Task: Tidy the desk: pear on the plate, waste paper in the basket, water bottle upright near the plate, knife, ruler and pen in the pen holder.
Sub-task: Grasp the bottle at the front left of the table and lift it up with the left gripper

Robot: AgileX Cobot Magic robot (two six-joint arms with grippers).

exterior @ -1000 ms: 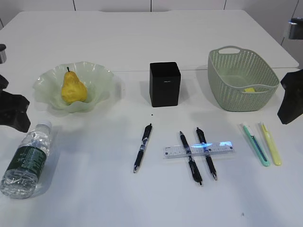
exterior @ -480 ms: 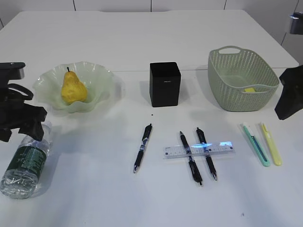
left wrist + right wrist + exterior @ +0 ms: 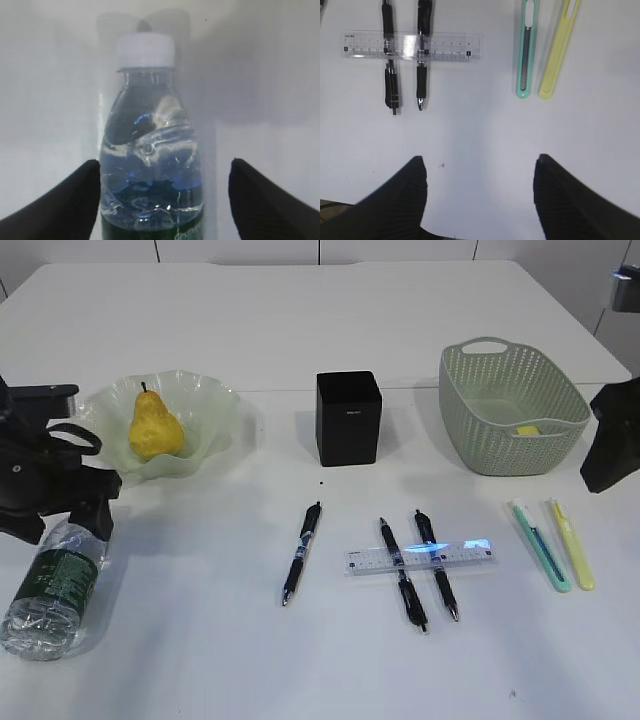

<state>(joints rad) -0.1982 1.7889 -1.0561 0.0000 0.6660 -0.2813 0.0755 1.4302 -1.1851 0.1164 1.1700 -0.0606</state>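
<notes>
Left pincer (image 3: pixel 162 195) open, straddling the water bottle (image 3: pixel 150 165) lying flat near the surface's (image 3: pixel 300 660) front-left corner; fingers not gripping. Right pincer (image 3: pixel 480 200) open above bare surface near the right edge.

water bottle (image 3: pixel 150 165) base within frame

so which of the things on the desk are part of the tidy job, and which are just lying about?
Job:
yellow pear on ruffled pale green glass plate
lying clear water bottle
yellow paper in sage-green perforated basket
clear plastic ruler
three black pens
mint and yellow slim cutters
black square holder

Lying about:
nothing visible
</notes>
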